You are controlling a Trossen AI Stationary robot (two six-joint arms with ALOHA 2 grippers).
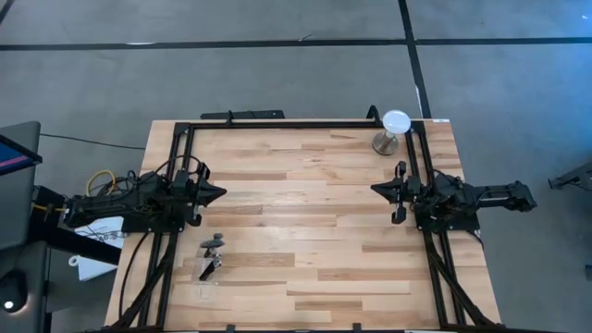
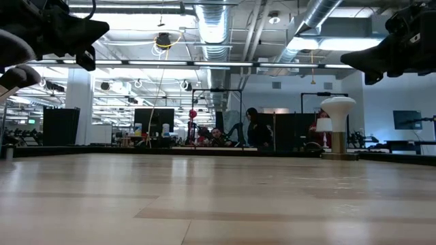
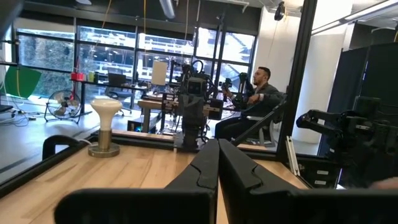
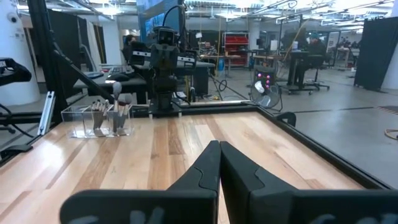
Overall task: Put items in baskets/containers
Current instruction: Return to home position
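Note:
Several slim dark makeup brushes (image 4: 115, 109) are gathered in a small clear tray (image 4: 78, 121) near the table's left near corner, and their heads stick up above its rim. From above they show as a dark cluster (image 1: 212, 267). My left gripper (image 1: 222, 193) (image 3: 217, 146) is shut and hovers above the table's left side, farther from the near edge than the brushes, pointing toward the right. My right gripper (image 1: 373, 189) (image 4: 219, 146) is shut too. It hovers at the right side and points toward the left. Neither gripper holds anything.
A round white disc on a metal stand (image 1: 392, 129) (image 2: 338, 122) stands at the far right corner. A black frame (image 1: 277, 124) runs along the table's far, left and right edges. Bare wood (image 1: 296, 213) lies between the two grippers. People sit in the room beyond the table.

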